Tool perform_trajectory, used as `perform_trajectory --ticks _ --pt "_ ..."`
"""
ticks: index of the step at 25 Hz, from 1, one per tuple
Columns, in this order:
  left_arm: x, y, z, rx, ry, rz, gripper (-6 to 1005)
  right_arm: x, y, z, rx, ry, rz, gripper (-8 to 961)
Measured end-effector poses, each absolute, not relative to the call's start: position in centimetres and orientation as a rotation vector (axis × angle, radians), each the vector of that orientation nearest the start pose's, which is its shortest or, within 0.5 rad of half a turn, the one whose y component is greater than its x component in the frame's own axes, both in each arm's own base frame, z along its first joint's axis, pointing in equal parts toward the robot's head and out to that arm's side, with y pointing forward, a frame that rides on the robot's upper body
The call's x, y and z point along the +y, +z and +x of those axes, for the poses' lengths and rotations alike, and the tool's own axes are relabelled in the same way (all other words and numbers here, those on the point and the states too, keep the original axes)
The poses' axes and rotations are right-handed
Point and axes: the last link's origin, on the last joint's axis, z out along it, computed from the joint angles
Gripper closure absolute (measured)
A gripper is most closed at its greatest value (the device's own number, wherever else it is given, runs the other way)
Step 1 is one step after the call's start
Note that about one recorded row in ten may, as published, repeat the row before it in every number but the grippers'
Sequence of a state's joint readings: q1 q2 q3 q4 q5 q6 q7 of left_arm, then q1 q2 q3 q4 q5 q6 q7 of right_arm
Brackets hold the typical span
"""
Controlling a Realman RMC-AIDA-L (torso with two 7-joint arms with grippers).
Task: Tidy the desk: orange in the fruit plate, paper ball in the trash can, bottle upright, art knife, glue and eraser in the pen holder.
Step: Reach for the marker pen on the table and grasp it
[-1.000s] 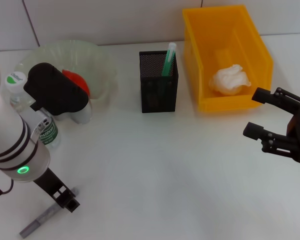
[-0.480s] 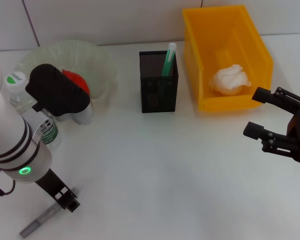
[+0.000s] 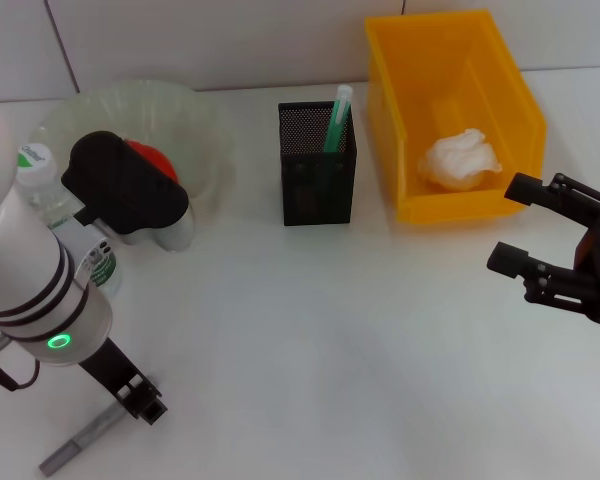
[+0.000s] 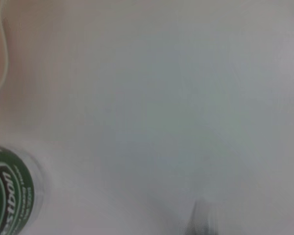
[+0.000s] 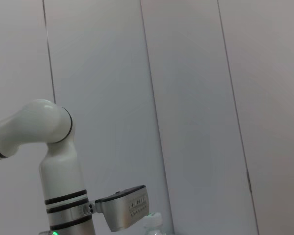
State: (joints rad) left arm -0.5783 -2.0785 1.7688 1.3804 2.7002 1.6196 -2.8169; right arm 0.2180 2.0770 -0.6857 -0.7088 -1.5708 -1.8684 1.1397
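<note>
A grey art knife [image 3: 83, 441] lies flat near the table's front left; its tip [image 4: 201, 221] shows in the left wrist view. My left gripper [image 3: 142, 400] hangs low over the knife's far end. The bottle [image 3: 92, 262] with the green label [image 4: 10, 198] stands upright beside the plate. A reddish orange [image 3: 156, 164] rests in the translucent fruit plate [image 3: 195, 112]. The black mesh pen holder [image 3: 317, 185] holds a green glue stick [image 3: 335, 120]. A white paper ball [image 3: 460, 158] sits in the yellow trash can [image 3: 500, 95]. My right gripper [image 3: 502, 225] is open at the right, holding nothing. The eraser is out of view.
The left arm's white forearm [image 3: 35, 290] and black wrist housing [image 3: 125, 190] cover part of the bottle and plate. A tiled wall runs behind the table. White tabletop [image 3: 330, 340] spreads between the two arms.
My left arm has shifted slightly right and toward the front, its gripper sliding along the knife's far end. The right arm has stayed still.
</note>
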Motion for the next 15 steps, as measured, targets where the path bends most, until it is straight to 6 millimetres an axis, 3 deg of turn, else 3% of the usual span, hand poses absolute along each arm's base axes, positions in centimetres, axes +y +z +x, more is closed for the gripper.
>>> perform_trajectory --ticks 15 --pt "31.32 -4.76 -18.04 -0.867 0.904 -2.543 520 24.47 5.36 28.8 0.362 1.174 -2.412 121"
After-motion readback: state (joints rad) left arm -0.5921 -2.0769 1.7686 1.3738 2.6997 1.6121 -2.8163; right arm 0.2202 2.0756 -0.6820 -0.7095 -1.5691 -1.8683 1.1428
